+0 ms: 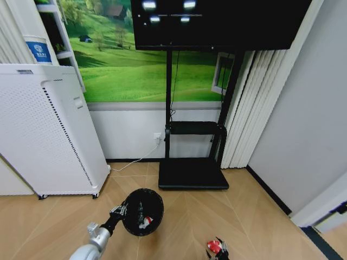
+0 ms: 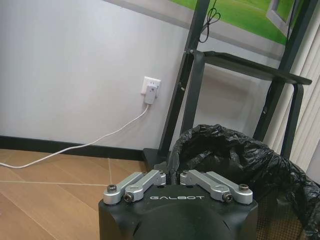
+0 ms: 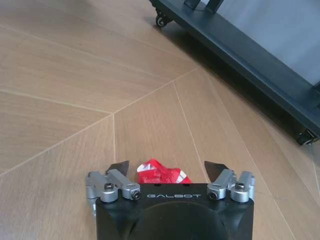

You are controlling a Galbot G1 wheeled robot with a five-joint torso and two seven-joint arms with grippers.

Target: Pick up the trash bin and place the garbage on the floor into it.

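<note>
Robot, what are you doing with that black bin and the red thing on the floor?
The robot is tidying up litter. Its left gripper is clamped on the rim of the trash bin, which has a black bag inside and already holds a red-and-white wrapper. The right gripper is down near the floor with its fingers open on either side of another crumpled red wrapper, not yet closed on it.

Staged living-room set, herringbone wood floor (image 1: 227, 216), meadow mural wall (image 1: 135, 70), screen on a wheeled stand (image 1: 217, 24), white air purifier (image 1: 49, 130), wall socket (image 2: 151, 87)
</note>
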